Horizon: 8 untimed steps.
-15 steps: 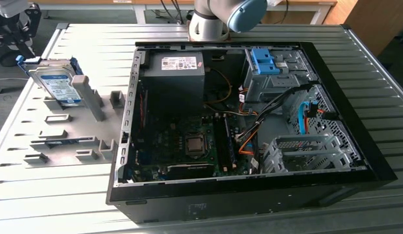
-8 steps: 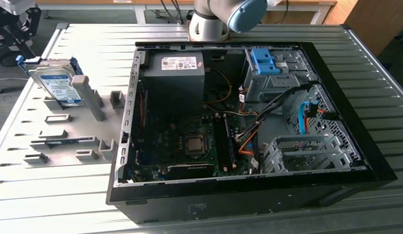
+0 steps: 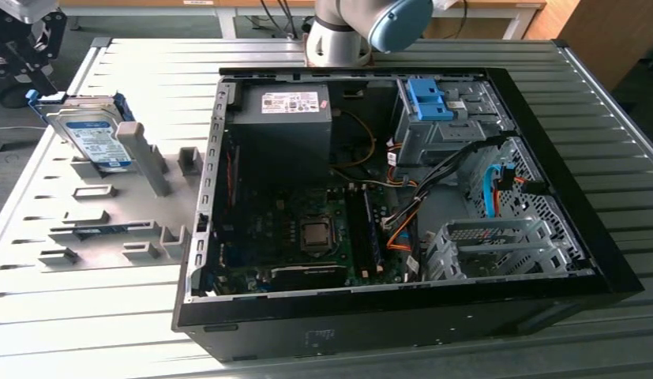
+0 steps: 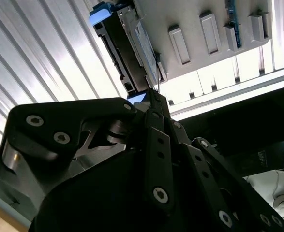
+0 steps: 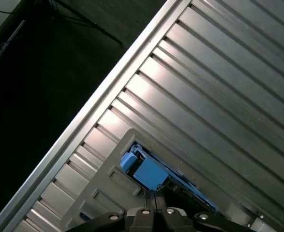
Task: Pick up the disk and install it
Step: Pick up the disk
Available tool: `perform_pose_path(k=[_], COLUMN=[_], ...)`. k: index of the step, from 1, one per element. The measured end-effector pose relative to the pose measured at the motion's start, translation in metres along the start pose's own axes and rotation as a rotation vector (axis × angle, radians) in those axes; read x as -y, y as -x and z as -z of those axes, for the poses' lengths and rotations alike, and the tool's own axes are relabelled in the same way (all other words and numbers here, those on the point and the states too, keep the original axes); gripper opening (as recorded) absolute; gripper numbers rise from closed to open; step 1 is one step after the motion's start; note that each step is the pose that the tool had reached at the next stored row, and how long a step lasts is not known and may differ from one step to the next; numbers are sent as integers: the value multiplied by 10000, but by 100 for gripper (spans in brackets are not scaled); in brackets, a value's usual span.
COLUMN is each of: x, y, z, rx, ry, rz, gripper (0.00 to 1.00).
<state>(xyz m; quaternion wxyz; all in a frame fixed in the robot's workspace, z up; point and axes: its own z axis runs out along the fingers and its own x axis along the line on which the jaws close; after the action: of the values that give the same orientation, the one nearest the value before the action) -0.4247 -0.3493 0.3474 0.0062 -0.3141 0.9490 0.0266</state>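
Observation:
The disk (image 3: pixel 95 136) stands on edge in a grey slotted holder (image 3: pixel 105 213) at the exterior view's left, white-and-blue label facing out and a blue rail along its top. My black gripper (image 3: pixel 36 93) hangs over its top corner, shut on nothing. In the second wrist view the fingers meet at the disk's (image 4: pixel 132 53) end, where the gripper (image 4: pixel 153 95) hovers just above it. The first wrist view has the blue rail (image 5: pixel 144 171) just ahead of the gripper (image 5: pixel 156 193).
An open black computer case (image 3: pixel 410 316) lies on the ribbed metal table (image 3: pixel 115 332). Inside are a grey power supply (image 3: pixel 284 118), a motherboard, cables, a grey drive cage (image 3: pixel 495 245) and a blue bracket (image 3: pixel 429 99). The arm's base (image 3: pixel 342 31) stands behind the case.

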Motion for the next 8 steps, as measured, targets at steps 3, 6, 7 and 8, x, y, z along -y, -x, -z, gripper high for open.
perform_pose_path(k=[3,6,7,8], x=[0,0,1,1], y=[0,0,0,0], z=[-2,-7,-9,-12], rx=[-26,-54,-63,-72], ry=[16,32,37,42], rz=[558,1096,1277,1455], gripper=[11,11,11,11])
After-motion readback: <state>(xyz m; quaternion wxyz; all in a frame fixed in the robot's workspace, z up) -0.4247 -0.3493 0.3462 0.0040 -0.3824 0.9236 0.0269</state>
